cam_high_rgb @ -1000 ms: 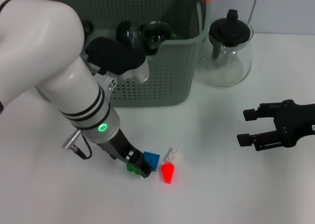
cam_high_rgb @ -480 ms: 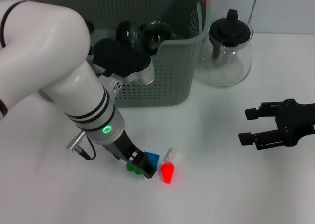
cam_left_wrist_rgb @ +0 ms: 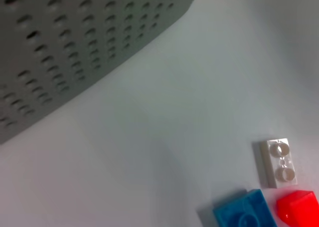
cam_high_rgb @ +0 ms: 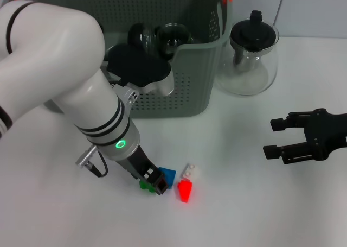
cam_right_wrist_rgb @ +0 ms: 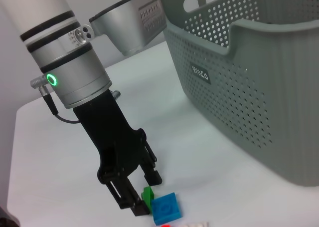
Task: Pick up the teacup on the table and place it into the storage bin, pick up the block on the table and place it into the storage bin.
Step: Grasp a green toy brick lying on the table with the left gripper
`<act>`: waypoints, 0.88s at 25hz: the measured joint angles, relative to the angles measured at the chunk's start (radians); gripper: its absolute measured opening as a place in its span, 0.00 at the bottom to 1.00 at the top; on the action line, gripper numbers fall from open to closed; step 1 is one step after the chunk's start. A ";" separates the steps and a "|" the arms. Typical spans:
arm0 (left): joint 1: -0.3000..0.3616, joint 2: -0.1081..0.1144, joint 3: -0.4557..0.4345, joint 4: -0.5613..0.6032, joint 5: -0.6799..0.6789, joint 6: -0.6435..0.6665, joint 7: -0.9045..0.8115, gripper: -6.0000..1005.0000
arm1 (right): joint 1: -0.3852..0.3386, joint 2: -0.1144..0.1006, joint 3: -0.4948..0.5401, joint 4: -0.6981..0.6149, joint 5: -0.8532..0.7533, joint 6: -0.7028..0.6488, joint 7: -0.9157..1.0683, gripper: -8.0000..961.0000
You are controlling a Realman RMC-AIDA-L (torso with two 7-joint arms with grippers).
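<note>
Left gripper (cam_high_rgb: pixel 153 184) has been creeping toward the blocks; now its open jaws are straddling the green block (cam_right_wrist_rgb: pixel 147 194), just beside the blue block (cam_high_rgb: pixel 167 176). It's doing the block step, next probably needs to close. Right gripper (cam_high_rgb: pixel 281 139) is idling open, well apart.

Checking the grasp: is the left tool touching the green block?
Touching: in the right wrist view, the left tool straddles the green block, a finger against it.

The left gripper (cam_high_rgb: pixel 154 183) has eased slightly back toward the green block (cam_high_rgb: pixel 145 185), its arm shifted a little right.
</note>
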 joint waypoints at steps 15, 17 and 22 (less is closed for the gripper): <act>-0.005 0.000 0.007 -0.016 0.002 -0.012 0.000 0.62 | 0.006 -0.004 0.002 0.000 0.002 0.004 0.000 0.92; -0.006 0.000 0.010 -0.017 0.002 -0.013 0.000 0.62 | 0.006 -0.004 0.002 0.000 0.002 0.006 0.000 0.92; -0.007 0.000 0.010 -0.020 0.003 -0.014 0.000 0.61 | 0.005 -0.004 0.001 0.000 0.002 0.008 0.000 0.92</act>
